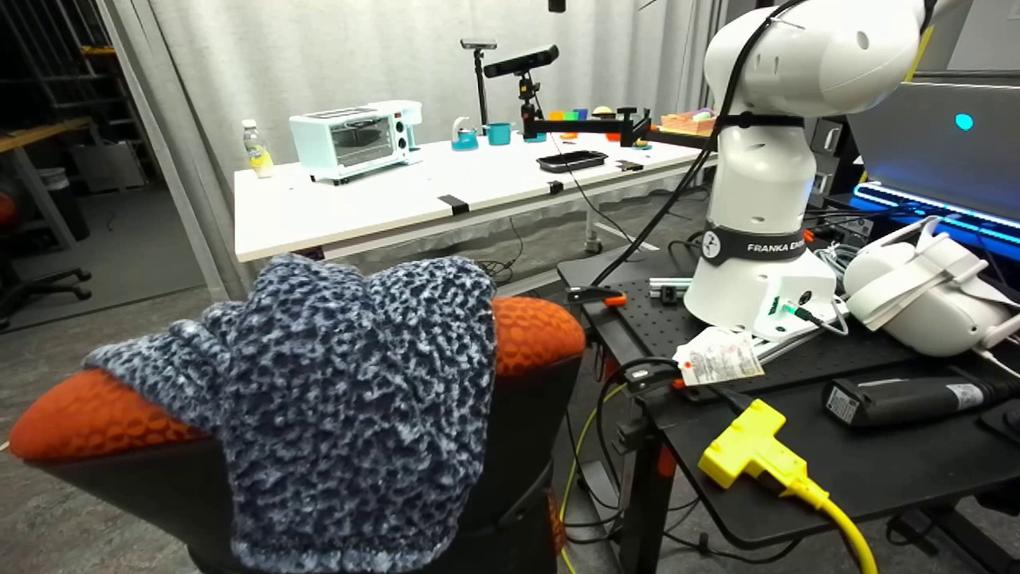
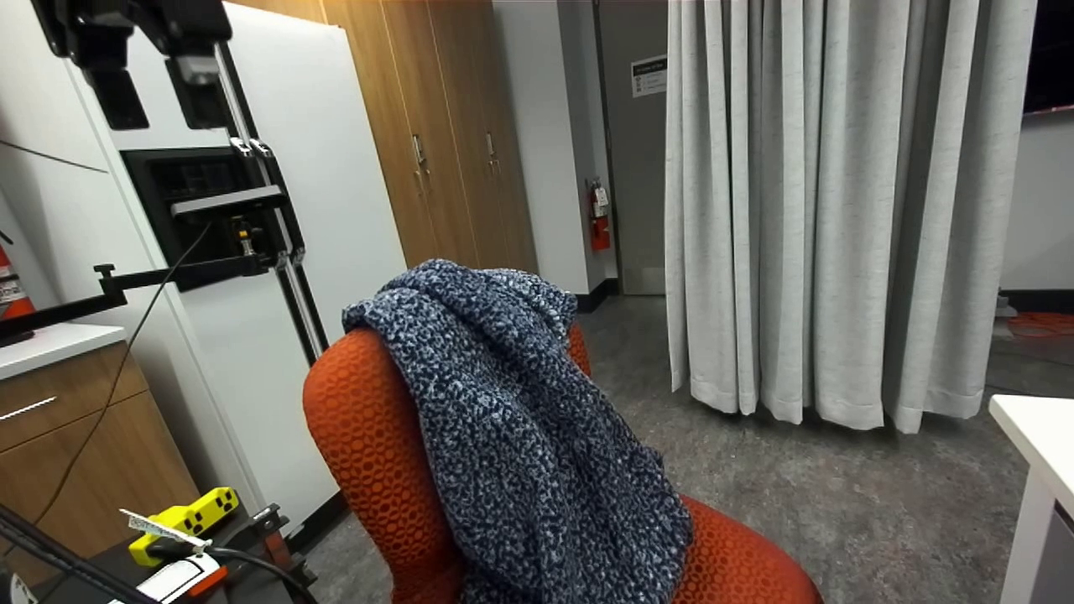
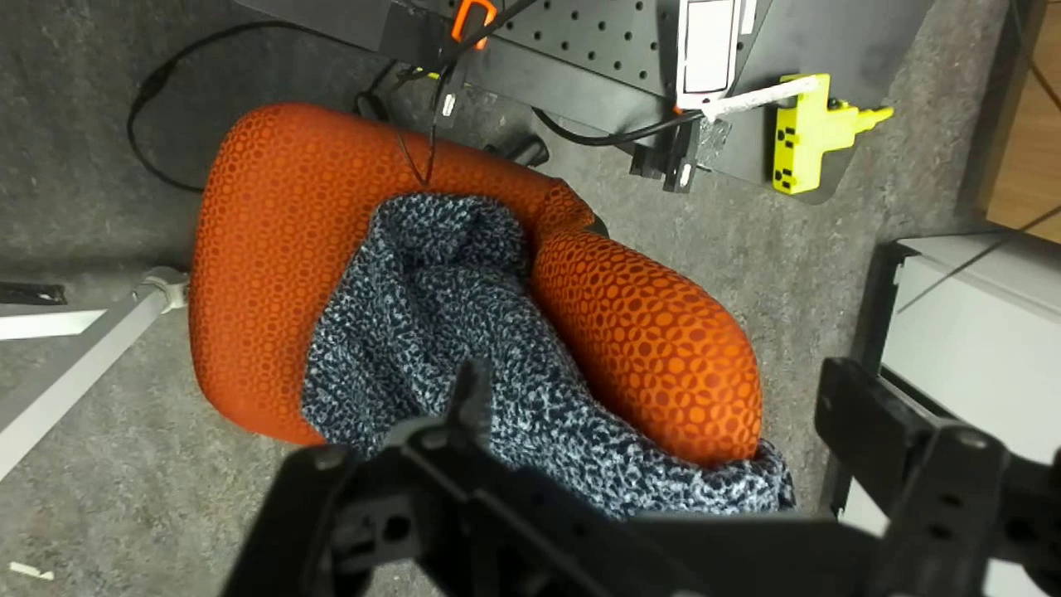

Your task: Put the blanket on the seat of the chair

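Observation:
The navy and white speckled blanket is draped over the back of the orange chair. In an exterior view, the blanket hangs down the front of the chair's backrest and reaches the seat. In the wrist view, the blanket lies partly on the seat and runs over the backrest's top edge. My gripper is open and empty, high above the chair. In the wrist view, the gripper's fingers stand wide apart above the backrest, not touching the blanket.
The black robot stand with a yellow power adapter is beside the chair. A white table holds a toaster oven. A camera arm sticks out near the chair. A white cabinet stands behind.

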{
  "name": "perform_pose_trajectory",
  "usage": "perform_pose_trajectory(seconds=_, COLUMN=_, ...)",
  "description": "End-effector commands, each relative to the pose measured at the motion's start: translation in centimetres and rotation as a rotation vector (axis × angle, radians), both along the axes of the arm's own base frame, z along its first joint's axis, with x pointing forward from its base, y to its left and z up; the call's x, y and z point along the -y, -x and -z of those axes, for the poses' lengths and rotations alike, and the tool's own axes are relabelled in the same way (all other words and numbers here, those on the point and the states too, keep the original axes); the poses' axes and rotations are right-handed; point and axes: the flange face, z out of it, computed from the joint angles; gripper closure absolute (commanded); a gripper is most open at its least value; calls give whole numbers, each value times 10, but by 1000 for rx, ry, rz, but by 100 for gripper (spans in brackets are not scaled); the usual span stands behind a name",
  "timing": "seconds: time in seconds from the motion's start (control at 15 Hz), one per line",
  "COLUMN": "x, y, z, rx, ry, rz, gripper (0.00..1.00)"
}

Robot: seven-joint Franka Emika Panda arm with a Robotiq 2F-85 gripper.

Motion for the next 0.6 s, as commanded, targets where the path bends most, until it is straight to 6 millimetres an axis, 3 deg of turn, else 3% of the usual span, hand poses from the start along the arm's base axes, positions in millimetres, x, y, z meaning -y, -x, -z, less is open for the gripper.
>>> perform_pose_trajectory(seconds=0.0, x=0, y=-2, z=1, rx=-7, ry=-1, rz=0, gripper=0)
perform_pose_trajectory(seconds=0.33, x=0, y=-3, z=2, rx=-11, ry=-2, rz=-1, gripper=0)
perform_pose_trajectory(seconds=0.53, x=-23, y=-25, z=7, rx=22, ry=23, rz=-83, gripper=0)
